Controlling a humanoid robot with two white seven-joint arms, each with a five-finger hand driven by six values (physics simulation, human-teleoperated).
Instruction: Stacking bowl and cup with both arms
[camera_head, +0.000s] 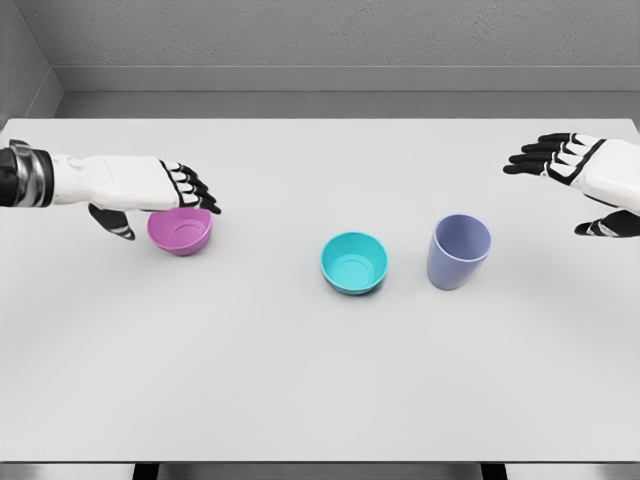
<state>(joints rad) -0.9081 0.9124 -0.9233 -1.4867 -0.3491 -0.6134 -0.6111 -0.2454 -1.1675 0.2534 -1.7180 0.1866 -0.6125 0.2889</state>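
A pink bowl (181, 231) sits upright on the white table (300, 380) at the left. My left hand (165, 200) hovers right over its far rim, fingers spread above it and thumb down at its left side, holding nothing. A teal bowl (354, 263) rests near the middle. To its right stands a lavender cup (458, 251), upright. My right hand (565, 185) hangs open at the right edge, above and to the right of the cup, well apart from it.
The table's far edge meets a grey wall. Its front edge runs along the bottom of the view.
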